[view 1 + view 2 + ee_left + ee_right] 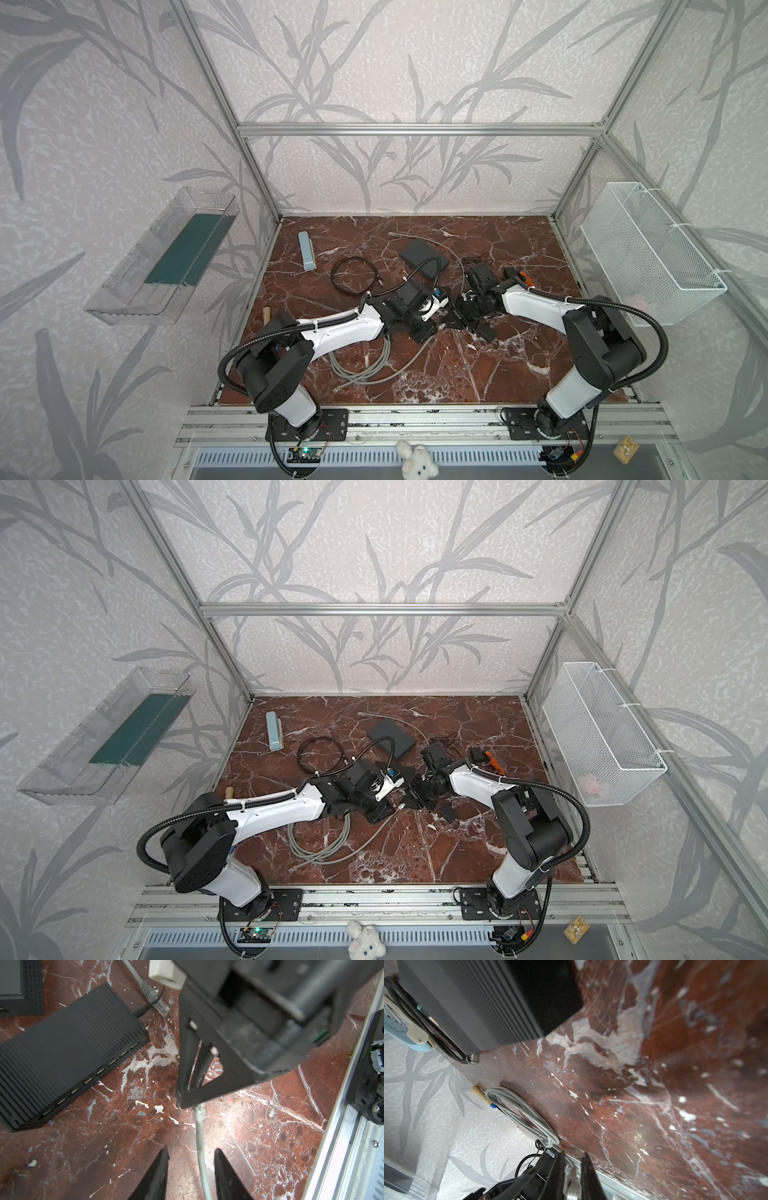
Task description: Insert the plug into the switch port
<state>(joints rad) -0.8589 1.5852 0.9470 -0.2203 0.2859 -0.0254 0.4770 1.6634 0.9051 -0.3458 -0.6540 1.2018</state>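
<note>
Right pincer (573, 1156) pinches plug (572, 1183) above marbled tabletop (633, 1105).

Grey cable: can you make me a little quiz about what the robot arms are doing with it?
1. True or false: the plug is outside the black switch.
2. What holds the plug? A) left gripper B) right gripper C) nothing
3. Fill in: the left gripper is ____, with the grey cable passing between its fingers.
Key: 1 true; 2 B; 3 open.
</note>
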